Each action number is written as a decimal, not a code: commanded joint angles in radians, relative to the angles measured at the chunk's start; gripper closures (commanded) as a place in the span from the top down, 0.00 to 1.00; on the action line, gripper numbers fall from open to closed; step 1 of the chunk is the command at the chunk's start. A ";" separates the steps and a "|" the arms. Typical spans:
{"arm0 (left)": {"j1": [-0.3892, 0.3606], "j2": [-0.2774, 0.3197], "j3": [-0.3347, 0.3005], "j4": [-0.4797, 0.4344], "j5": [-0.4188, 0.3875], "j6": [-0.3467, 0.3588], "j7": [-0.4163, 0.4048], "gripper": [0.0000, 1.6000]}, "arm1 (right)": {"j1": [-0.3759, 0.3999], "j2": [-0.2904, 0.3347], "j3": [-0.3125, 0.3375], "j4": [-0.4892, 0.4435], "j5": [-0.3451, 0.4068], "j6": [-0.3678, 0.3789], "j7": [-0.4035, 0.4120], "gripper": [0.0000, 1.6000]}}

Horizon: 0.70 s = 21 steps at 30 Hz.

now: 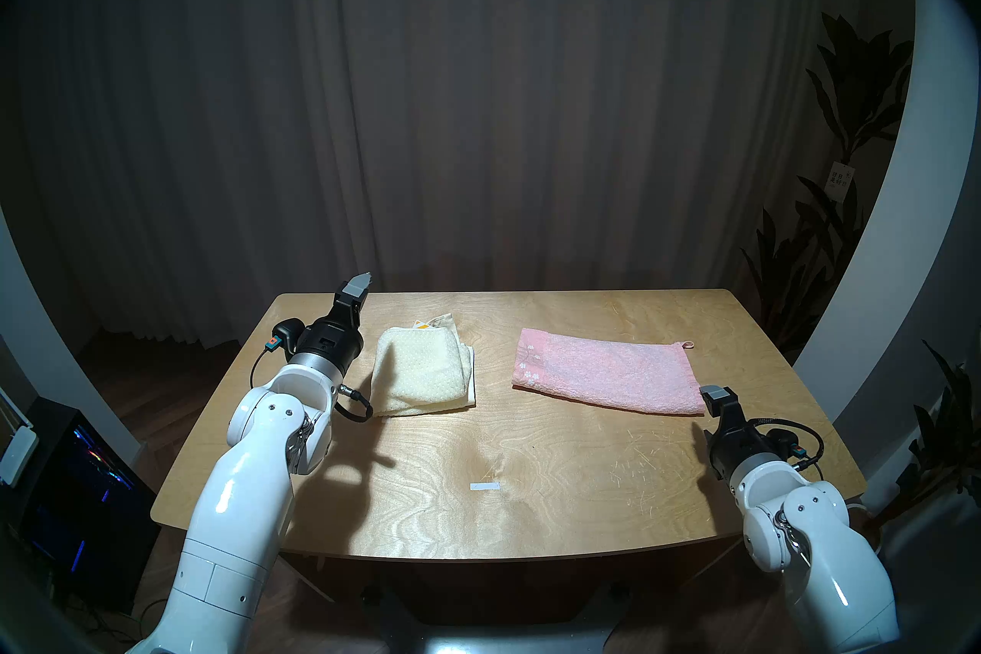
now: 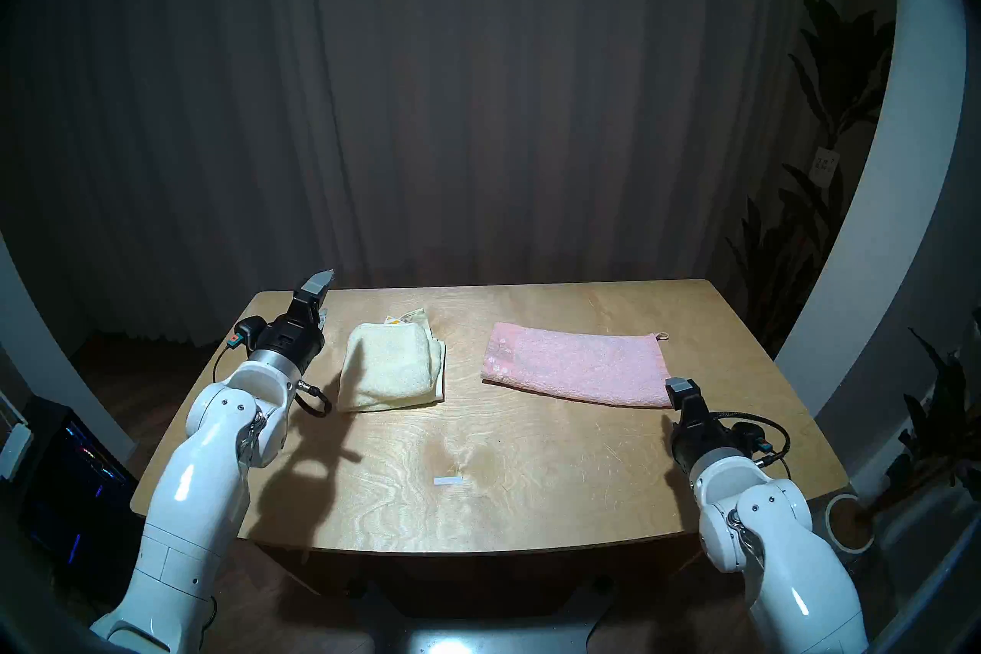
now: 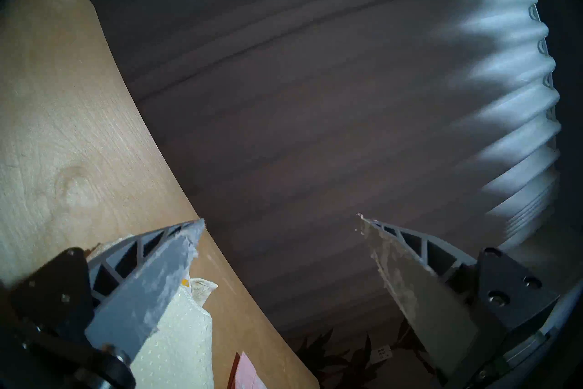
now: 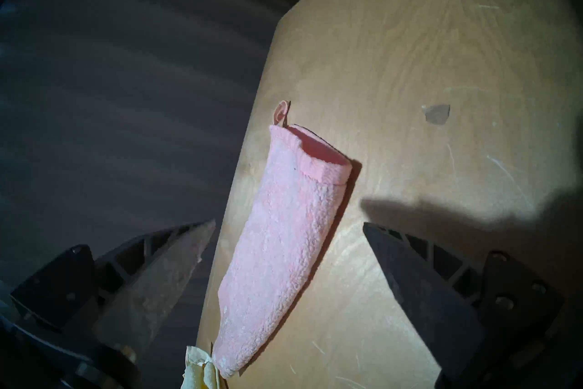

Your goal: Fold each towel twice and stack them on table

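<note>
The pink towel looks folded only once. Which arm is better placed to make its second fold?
Probably the right. The right gripper is open beside the pink towel's near right corner. The left gripper is open too, but left of the cream towel, far from the pink one.

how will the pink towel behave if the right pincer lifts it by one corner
Probably floppy: the pink towel is soft terry lying limp on the table, so it should sag and drape. Its folded layers gape open at the end nearest the right pincer, so the fold may fall open. It looks light and unlikely to slip from a firm pinch.
</note>
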 commanded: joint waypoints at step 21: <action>-0.012 -0.007 0.025 -0.022 0.017 -0.013 -0.008 1.00 | 0.331 0.009 -0.166 0.152 -0.128 -0.005 -0.245 1.00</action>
